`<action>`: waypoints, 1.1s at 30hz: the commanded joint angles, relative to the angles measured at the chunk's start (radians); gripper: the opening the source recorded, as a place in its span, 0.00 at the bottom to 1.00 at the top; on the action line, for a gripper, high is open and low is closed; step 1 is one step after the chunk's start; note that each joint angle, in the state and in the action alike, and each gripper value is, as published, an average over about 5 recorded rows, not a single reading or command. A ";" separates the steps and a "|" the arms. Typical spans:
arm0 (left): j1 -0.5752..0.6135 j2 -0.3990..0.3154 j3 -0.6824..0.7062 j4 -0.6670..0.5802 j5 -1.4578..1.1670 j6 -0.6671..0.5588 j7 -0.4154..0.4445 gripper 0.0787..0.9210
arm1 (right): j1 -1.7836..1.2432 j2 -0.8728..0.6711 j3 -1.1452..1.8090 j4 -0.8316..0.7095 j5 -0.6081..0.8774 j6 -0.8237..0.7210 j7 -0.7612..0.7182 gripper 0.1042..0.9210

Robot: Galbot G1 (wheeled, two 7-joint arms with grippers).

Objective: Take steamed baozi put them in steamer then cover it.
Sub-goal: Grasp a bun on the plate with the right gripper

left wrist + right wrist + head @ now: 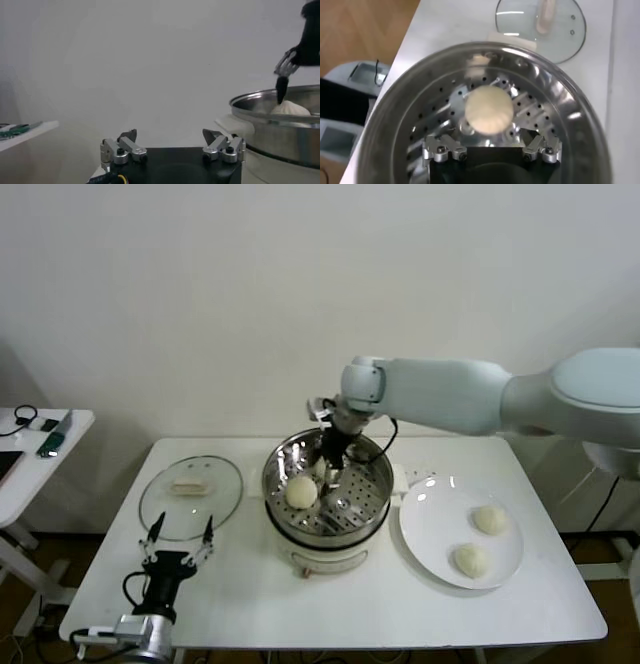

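Beside steamer — plate w/ two baozi, cover opposite.

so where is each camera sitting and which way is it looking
head view: high on the robot, looking forward and down at the table; both arms show, left claw low beside the cover, right claw in the steamer.
left wrist view: behind the open left claw, looking level across the table toward the wall.
right wrist view: looking straight down into the steamer at a baozi; right claw is open.
shared: right wrist and head views both show steamer, baozi and cover.
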State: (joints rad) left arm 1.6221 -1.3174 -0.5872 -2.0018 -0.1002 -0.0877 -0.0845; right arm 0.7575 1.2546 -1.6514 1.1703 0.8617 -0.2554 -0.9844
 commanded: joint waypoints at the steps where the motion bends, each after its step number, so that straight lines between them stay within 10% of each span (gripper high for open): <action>1: 0.000 0.000 -0.001 0.002 0.000 0.000 0.000 0.88 | 0.233 -0.238 -0.098 0.190 -0.074 0.076 -0.057 0.88; 15: 0.010 -0.010 -0.006 -0.012 0.008 0.005 -0.002 0.88 | -0.028 -0.637 -0.006 0.333 -0.477 0.052 -0.028 0.88; 33: 0.031 -0.068 -0.010 -0.023 0.065 0.017 -0.008 0.88 | -0.454 -0.693 0.283 0.177 -0.703 0.105 -0.053 0.88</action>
State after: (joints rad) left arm 1.6488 -1.3685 -0.5973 -2.0246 -0.0516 -0.0713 -0.0925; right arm 0.4885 0.6246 -1.4882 1.3944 0.2802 -0.1703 -1.0322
